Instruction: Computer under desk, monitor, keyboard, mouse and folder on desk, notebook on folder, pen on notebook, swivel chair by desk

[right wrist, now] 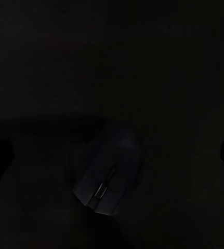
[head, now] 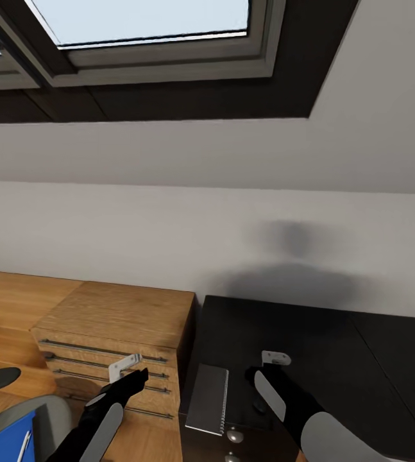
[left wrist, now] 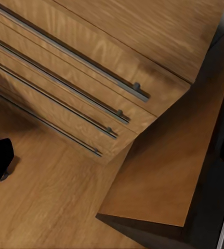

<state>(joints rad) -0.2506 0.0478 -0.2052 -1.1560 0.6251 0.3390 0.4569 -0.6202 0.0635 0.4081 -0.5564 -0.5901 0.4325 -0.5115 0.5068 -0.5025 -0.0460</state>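
Hovering over the desk (head: 310,327), the right gripper (head: 275,359) is spread wide above the mouse (right wrist: 110,179).

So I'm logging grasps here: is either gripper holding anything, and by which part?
Nothing is visibly held. The right wrist view shows the mouse lying on the dark desk, untouched; the grippers' fingers are not discernible, so their state cannot be told.

Bright skylight, soft wall shadow, dark wrist view
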